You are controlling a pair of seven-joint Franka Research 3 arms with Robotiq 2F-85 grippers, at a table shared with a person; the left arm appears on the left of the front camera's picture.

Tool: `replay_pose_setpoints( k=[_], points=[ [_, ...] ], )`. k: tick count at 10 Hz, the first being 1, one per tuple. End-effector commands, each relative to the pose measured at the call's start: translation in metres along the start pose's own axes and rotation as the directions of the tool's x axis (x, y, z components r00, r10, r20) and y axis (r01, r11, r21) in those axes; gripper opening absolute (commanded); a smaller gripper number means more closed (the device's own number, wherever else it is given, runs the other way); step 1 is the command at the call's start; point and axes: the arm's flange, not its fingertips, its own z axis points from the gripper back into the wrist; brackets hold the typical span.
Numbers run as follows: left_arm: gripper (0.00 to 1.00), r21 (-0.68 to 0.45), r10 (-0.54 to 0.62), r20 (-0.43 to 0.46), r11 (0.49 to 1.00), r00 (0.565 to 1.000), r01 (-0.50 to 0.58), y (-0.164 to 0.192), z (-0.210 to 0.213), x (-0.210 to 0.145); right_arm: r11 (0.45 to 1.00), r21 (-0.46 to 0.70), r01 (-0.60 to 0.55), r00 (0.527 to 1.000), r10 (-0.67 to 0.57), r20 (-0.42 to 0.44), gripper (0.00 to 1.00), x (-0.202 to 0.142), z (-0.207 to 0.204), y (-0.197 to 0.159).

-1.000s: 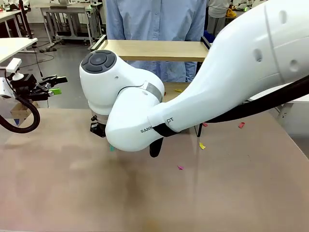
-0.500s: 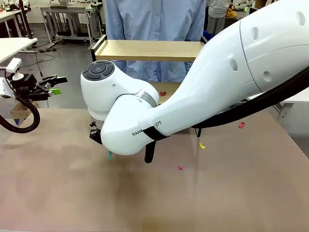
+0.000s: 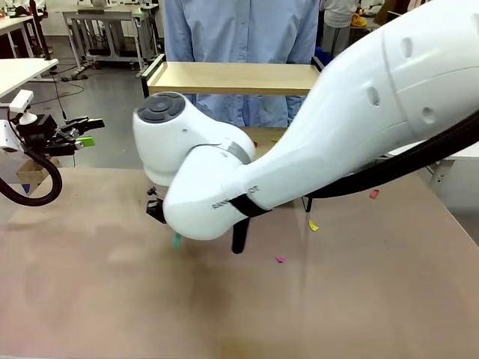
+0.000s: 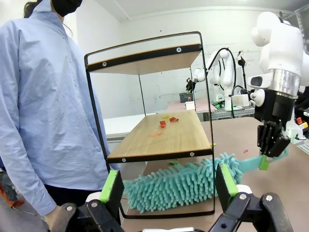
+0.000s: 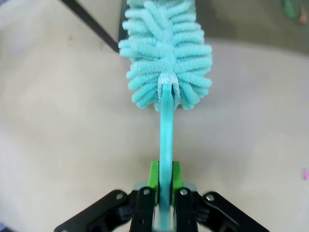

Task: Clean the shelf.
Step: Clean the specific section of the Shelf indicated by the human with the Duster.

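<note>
Rightward, the right gripper (image 5: 163, 180) is being shifted, duster (image 5: 166, 53) pinched; the left gripper (image 4: 169, 183) is being held spread. The shelf (image 4: 179, 141) could be toppled by hard sweeping.

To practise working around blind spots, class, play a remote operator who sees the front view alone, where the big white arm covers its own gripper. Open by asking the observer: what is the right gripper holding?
Observer: The right gripper is shut on the thin handle of a teal duster.
Operator: Where is the fluffy end?
Observer: Low down at the foot of the shelf, below its lower board.
Operator: Is there anything on that board?
Observer: Yes, a few red and orange scraps lie on it, toward one end.
</note>
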Motion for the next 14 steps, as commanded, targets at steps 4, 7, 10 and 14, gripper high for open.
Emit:
replay_pose_setpoints(
  k=[4, 7, 10, 14],
  points=[
    [1.0, 0.0, -0.011, -0.002, 1.0, 1.0, 0.011, 0.0, 0.0, 0.004, 0.997, -0.011, 0.081, 0.992, -0.082, -0.099, 0.13, -0.038, 0.025, -0.155],
    [1.0, 0.0, -0.011, -0.002, 1.0, 1.0, 0.011, 0.0, 0.0, 0.004, 0.98, -0.112, 0.164, 0.983, -0.173, -0.069, 0.13, -0.048, 0.042, -0.23],
    [1.0, 0.0, -0.011, -0.002, 1.0, 1.0, 0.011, 0.0, 0.0, 0.004, 0.955, -0.194, 0.224, 0.974, -0.225, 0.016, 0.13, -0.051, 0.061, -0.261],
    [1.0, 0.0, -0.011, -0.002, 1.0, 1.0, 0.011, 0.0, 0.0, 0.004, 0.964, -0.169, 0.207, 0.977, -0.211, -0.008, 0.13, -0.045, 0.049, -0.255]
  ],
)
